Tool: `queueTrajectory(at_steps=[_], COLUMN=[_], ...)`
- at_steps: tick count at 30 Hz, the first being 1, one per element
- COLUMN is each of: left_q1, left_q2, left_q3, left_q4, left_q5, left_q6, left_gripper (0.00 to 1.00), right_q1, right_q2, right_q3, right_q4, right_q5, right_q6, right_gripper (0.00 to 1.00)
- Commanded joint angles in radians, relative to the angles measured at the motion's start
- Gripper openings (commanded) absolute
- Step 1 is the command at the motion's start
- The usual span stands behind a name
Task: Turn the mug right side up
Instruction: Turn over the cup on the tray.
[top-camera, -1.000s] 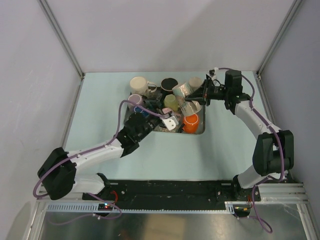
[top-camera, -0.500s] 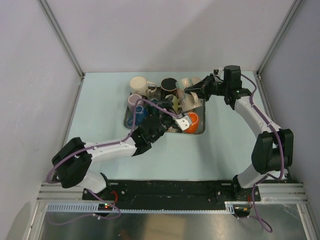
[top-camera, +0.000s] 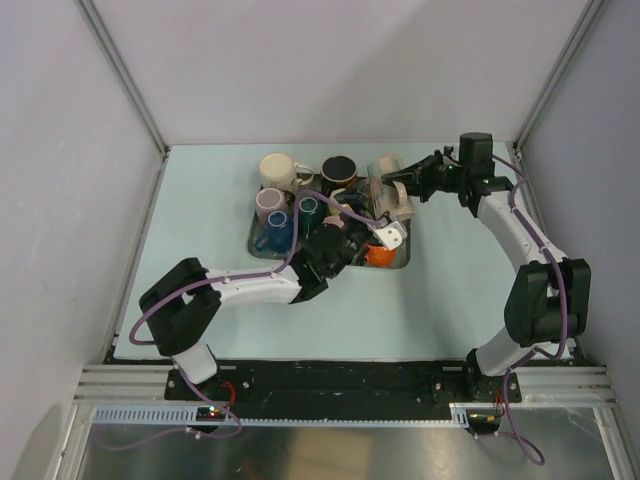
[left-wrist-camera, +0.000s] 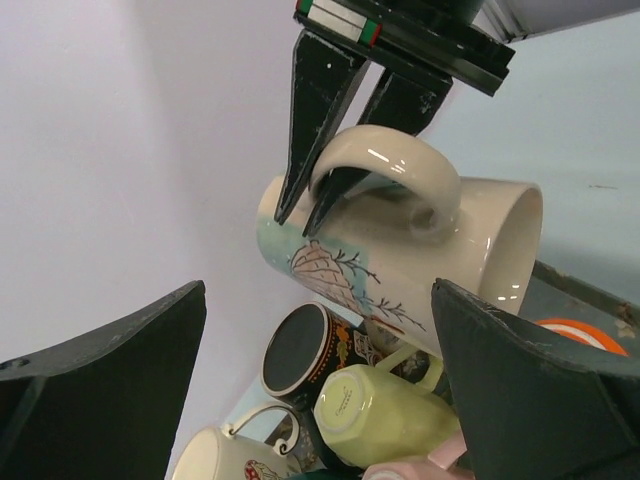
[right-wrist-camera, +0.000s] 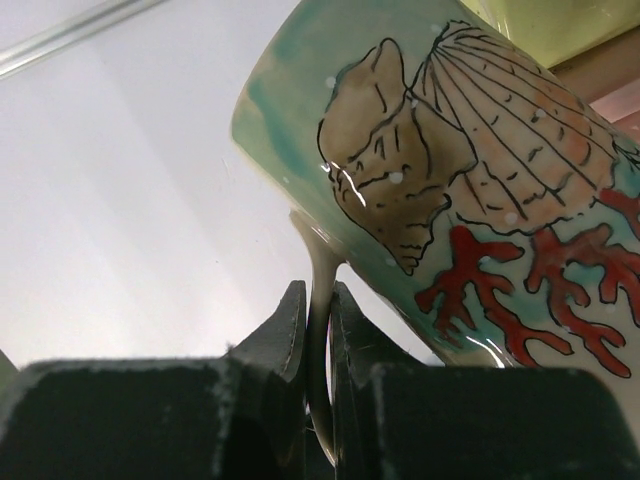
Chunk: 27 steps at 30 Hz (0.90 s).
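Note:
The mug (top-camera: 383, 200) is cream and teal with seashell and red coral prints. It hangs above the tray's right side, tipped onto its side. My right gripper (top-camera: 402, 186) is shut on its handle (right-wrist-camera: 318, 330), which shows pinched between the two fingers (right-wrist-camera: 290, 335). In the left wrist view the mug (left-wrist-camera: 400, 255) lies sideways with its mouth to the right and its handle on top, the right gripper's fingers (left-wrist-camera: 318, 120) clamped on it. My left gripper (top-camera: 380, 236) is open just below and in front of the mug, touching nothing (left-wrist-camera: 320, 395).
A metal tray (top-camera: 254, 236) holds several other mugs: cream (top-camera: 278, 170), black (top-camera: 338, 170), pink (top-camera: 270, 200), blue (top-camera: 279, 232), teal (top-camera: 308, 208) and orange (top-camera: 381, 256). A yellow-green mug (left-wrist-camera: 390, 405) lies under the left gripper beside the black one (left-wrist-camera: 300, 350).
The right gripper has carried the shell mug toward the back of the tray, turning it. The left arm has swung right across the tray to sit beneath the mug, still open.

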<state>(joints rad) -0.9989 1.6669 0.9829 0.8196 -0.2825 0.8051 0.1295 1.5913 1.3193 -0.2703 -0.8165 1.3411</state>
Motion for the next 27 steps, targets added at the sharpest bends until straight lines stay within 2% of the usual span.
queueTrajectory(at_steps=[1, 5, 9, 12, 20, 27], left_q1=[-0.020, -0.032, -0.035, -0.035, -0.025, 0.017], left_q2=[-0.036, -0.047, -0.002, 0.063, 0.248, 0.224], left_q3=[-0.038, -0.074, -0.032, 0.028, 0.162, 0.136], left_q4=[0.077, 0.078, 0.081, 0.108, 0.347, 0.394], left_q5=[0.013, 0.036, 0.053, 0.005, -0.154, -0.157], left_q6=[0.009, -0.009, -0.006, 0.015, 0.227, 0.279], left_gripper=[0.98, 0.98, 0.98, 0.98, 0.98, 0.93], right_q1=[-0.023, -0.025, -0.023, -0.027, -0.049, -0.082], right_q2=[-0.041, -0.038, -0.039, -0.047, -0.084, -0.096], right_q3=[0.089, 0.090, 0.092, 0.095, 0.082, 0.041], right_q4=[0.112, 0.118, 0.137, 0.124, 0.074, 0.058], right_q5=[-0.060, -0.065, -0.069, -0.072, -0.070, -0.077], right_q6=[0.063, 0.075, 0.085, 0.079, 0.078, 0.078], right_gripper=[0.00, 0.00, 0.00, 0.00, 0.00, 0.00])
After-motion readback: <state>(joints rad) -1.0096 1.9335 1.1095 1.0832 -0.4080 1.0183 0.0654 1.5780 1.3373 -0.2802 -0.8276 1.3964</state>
